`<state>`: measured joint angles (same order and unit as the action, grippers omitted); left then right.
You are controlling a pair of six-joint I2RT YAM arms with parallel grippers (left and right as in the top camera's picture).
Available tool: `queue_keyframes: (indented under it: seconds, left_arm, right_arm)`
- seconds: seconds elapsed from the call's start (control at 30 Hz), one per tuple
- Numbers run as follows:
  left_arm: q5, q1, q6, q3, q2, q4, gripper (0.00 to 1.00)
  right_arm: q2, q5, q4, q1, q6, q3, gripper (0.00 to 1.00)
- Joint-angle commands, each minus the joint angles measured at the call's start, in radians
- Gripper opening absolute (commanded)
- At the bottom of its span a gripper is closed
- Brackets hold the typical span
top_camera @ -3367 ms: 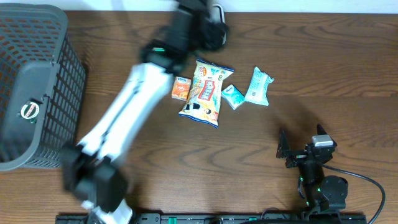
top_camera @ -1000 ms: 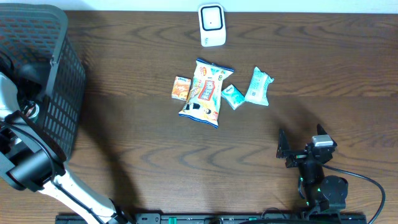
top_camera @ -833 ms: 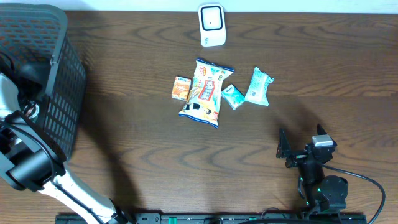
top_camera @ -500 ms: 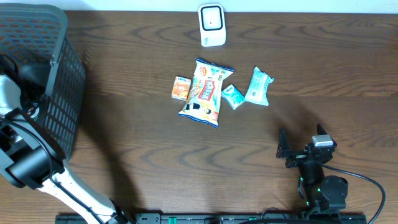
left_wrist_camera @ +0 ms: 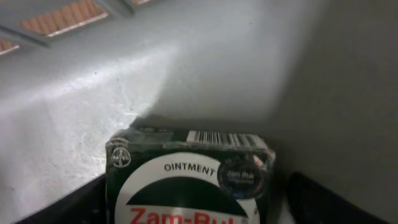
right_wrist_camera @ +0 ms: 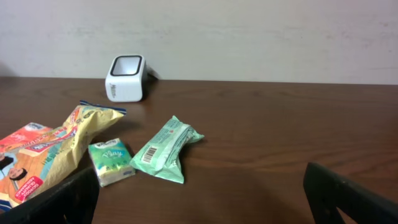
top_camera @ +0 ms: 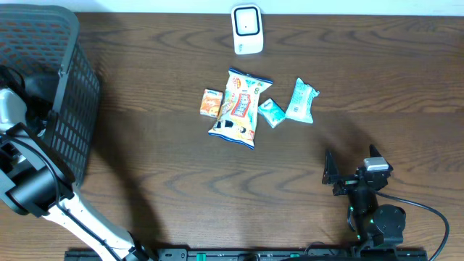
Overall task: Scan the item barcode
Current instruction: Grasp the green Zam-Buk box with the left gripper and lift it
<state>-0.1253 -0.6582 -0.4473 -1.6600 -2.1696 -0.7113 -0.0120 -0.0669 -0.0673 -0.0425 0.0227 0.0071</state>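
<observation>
My left gripper (left_wrist_camera: pixel 189 202) is down inside the basket (top_camera: pixel 72 109) at the worktop's (top_camera: pixel 181 188) 9 o'clock edge. It is spread, with one finger on each side of the green ointment box (left_wrist_camera: pixel 186 180) and a gap showing at the right finger. The box lies on the basket floor, and its barcode (left_wrist_camera: pixel 224 138) is on the face toward 12 o'clock in the wrist view. My right gripper (top_camera: pixel 351 170) sits at 5 o'clock, spread wide and holding nothing. The scanner (top_camera: pixel 247 29) stands at 12 o'clock, with the snack packets (top_camera: pixel 239 107) near the centre.
</observation>
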Motion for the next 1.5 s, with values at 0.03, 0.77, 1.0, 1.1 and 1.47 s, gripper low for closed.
queue_keyframes:
  seconds: [0.03, 0.77, 1.0, 1.1, 1.47]
  left_arm:
    - [0.01, 0.003, 0.001, 0.016, -0.026, -0.037, 0.74]
    - [0.119, 0.003, -0.004, -0.036, 0.187, -0.066, 0.42]
    - [0.243, 0.003, -0.111, -0.036, 0.408, 0.003, 0.43]
    - [0.319, 0.003, -0.212, -0.036, 0.517, 0.052, 0.43]
    - [0.684, 0.132, -0.393, -0.035, 0.776, 0.143, 0.43]
  right_arm:
    - [0.005, 0.001, -0.004, 0.002, 0.014, -0.001, 0.99]
    - [0.005, 0.001, -0.004, 0.002, 0.014, -0.001, 0.99]
    - [0.005, 0.001, -0.004, 0.002, 0.014, -0.001, 0.99]
    - [0.005, 0.001, -0.004, 0.002, 0.014, -0.001, 0.99]
    - [0.005, 0.001, -0.004, 0.002, 0.014, -0.001, 0.99]
